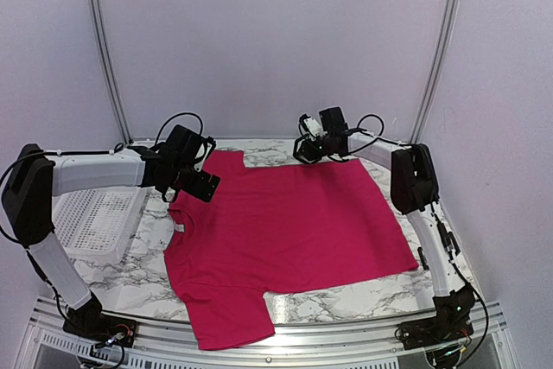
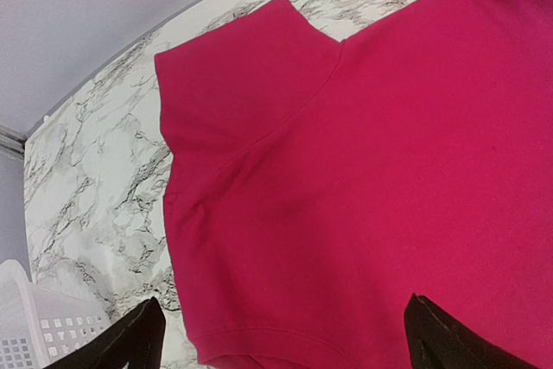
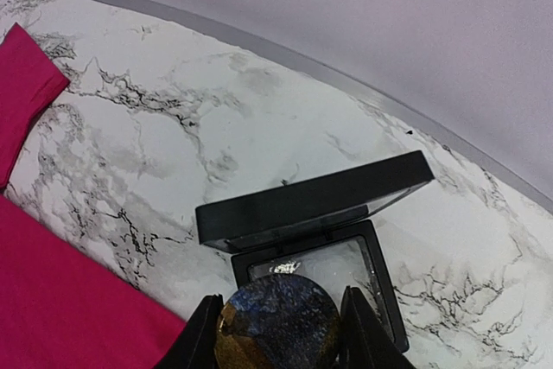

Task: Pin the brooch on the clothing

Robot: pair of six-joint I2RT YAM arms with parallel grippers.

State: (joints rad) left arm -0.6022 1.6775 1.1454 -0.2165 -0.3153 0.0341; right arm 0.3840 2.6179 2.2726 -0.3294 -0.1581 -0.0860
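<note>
The magenta-pink T-shirt [image 1: 285, 231] lies flat on the marble table, neck to the left; it fills the left wrist view [image 2: 363, 179] and shows at the left of the right wrist view [image 3: 52, 300]. My right gripper [image 3: 278, 334] is shut on a round dark blue and gold brooch [image 3: 278, 326], held just above an open black display box [image 3: 315, 231] at the table's back. In the top view the right gripper [image 1: 313, 146] is beyond the shirt's far edge. My left gripper [image 2: 285, 339] is open and empty above the shirt's collar area [image 1: 194, 181].
A white slatted basket [image 1: 95, 218] stands on the left of the table, its corner also in the left wrist view [image 2: 34, 326]. The marble tabletop [image 1: 346, 300] meets a flat grey back wall [image 3: 346, 23]. A white neck label [image 1: 179, 227] shows at the collar.
</note>
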